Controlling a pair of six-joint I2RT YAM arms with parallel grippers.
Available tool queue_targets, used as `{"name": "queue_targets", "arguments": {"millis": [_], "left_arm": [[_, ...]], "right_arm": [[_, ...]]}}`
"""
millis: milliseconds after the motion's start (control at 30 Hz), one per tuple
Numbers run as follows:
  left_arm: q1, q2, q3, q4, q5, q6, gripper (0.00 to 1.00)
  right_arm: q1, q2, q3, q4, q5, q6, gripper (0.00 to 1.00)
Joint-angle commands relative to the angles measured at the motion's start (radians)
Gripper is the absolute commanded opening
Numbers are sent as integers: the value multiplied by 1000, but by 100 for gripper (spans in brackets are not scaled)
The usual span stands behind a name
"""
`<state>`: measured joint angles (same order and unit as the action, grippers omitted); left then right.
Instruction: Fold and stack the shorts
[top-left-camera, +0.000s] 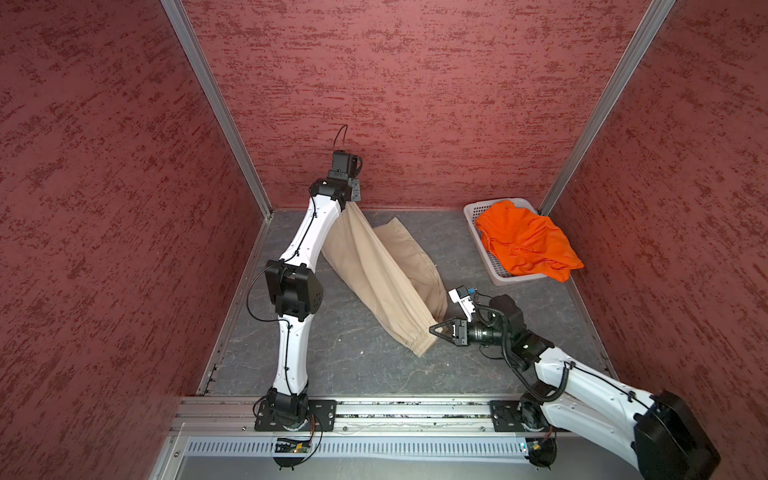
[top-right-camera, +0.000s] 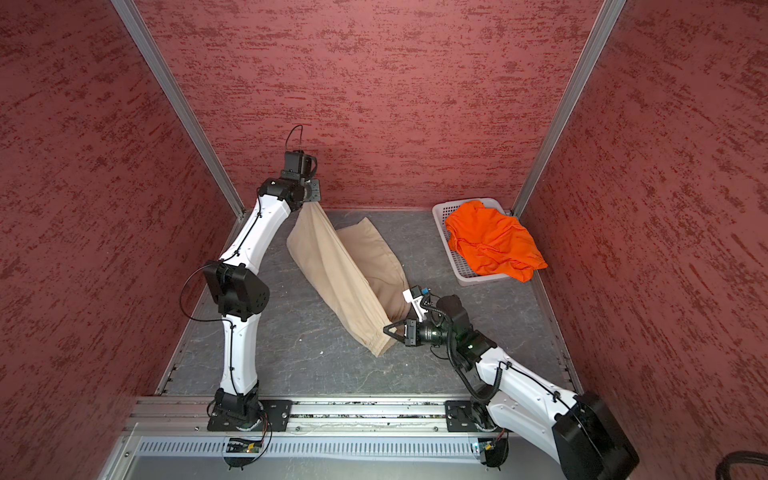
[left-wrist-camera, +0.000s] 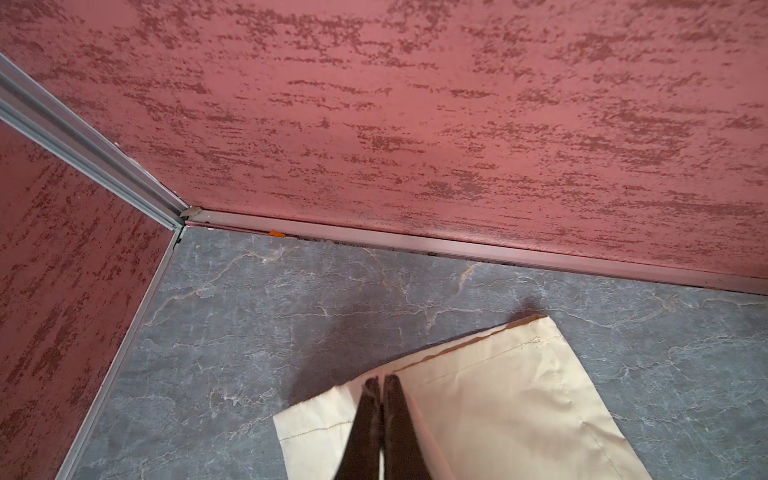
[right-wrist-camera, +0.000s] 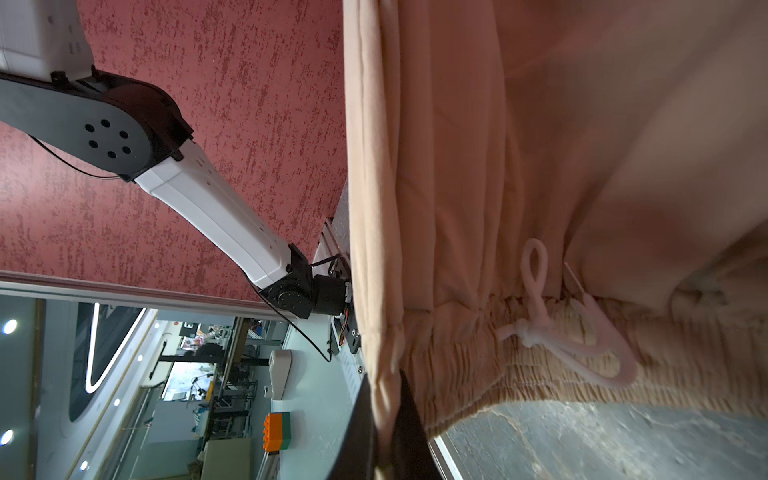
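The beige shorts (top-left-camera: 374, 266) (top-right-camera: 345, 266) hang stretched between my two grippers, with part of one leg resting on the grey floor. My left gripper (top-left-camera: 352, 201) (left-wrist-camera: 381, 380) is raised near the back wall and shut on a leg hem (left-wrist-camera: 478, 374). Low near the front middle, my right gripper (top-left-camera: 434, 328) (right-wrist-camera: 384, 374) is shut on the gathered waistband (right-wrist-camera: 540, 345), beside the white drawstring (right-wrist-camera: 536, 299). The orange shorts (top-left-camera: 523, 241) (top-right-camera: 490, 241) lie crumpled in the basket at the back right, apart from both grippers.
A white perforated basket (top-left-camera: 498, 278) (top-right-camera: 436, 212) stands in the back right corner. Red textured walls close in the left, back and right sides. An aluminium rail (top-left-camera: 395, 411) with both arm bases runs along the front.
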<state>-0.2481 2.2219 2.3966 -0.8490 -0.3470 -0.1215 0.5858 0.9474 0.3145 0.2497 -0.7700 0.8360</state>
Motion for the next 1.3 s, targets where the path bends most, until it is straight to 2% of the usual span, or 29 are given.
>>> {"name": "queue_targets", "arguments": {"millis": [0,600,1267], "left_arm": [[5,7,41,174,-96,45,0],[-59,-23,33,320,-101,119,0],[-74,112,85,410,-20,121,0]], "right_arm": [[-4,-29,-42,-28,-79,63,0],[-17,-100,-79,-46,-66,91,0],[-58,-90,-91,-98,-66,101,0]]}}
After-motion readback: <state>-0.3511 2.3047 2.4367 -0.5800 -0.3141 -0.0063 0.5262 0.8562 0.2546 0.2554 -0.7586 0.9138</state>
